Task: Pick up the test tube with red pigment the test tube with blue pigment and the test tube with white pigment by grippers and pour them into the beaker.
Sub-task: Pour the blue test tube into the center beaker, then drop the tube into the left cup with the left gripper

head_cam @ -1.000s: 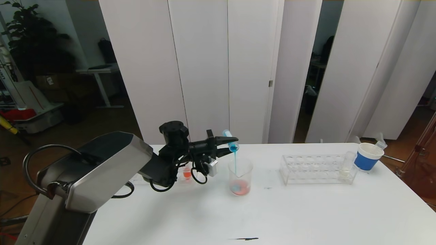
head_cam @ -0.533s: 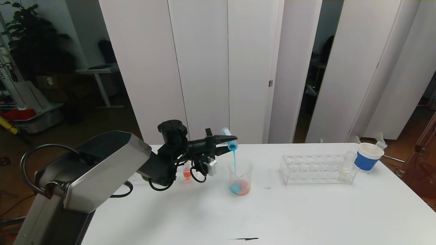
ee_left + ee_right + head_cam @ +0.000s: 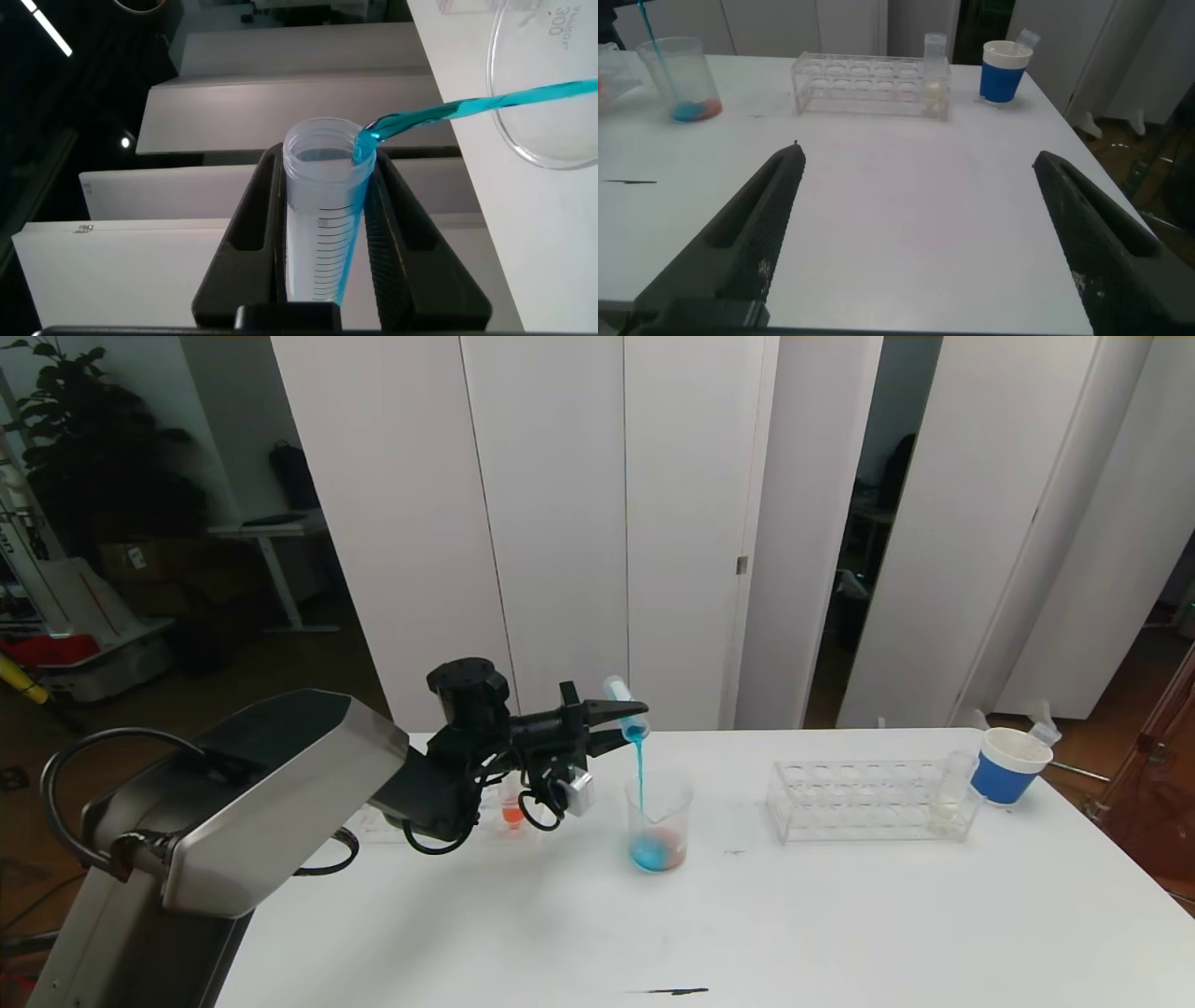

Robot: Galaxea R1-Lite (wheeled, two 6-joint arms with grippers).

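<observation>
left pincer grips blue tube | blue stream falls into beaker

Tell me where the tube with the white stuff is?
In the head view, the test tube with white pigment stands at the right end of the clear rack, right beside the blue-banded paper cup.

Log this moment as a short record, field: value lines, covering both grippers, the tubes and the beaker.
left gripper: shut on the test tube with blue pigment, tipped over the beaker
pour: blue stream falling into the beaker
beaker contents: blue liquid over a reddish patch
test tube with white pigment: upright at the right end of the clear rack
right gripper: open, raised at the table's front edge, holding nothing
paper cup: beyond the rack
</observation>
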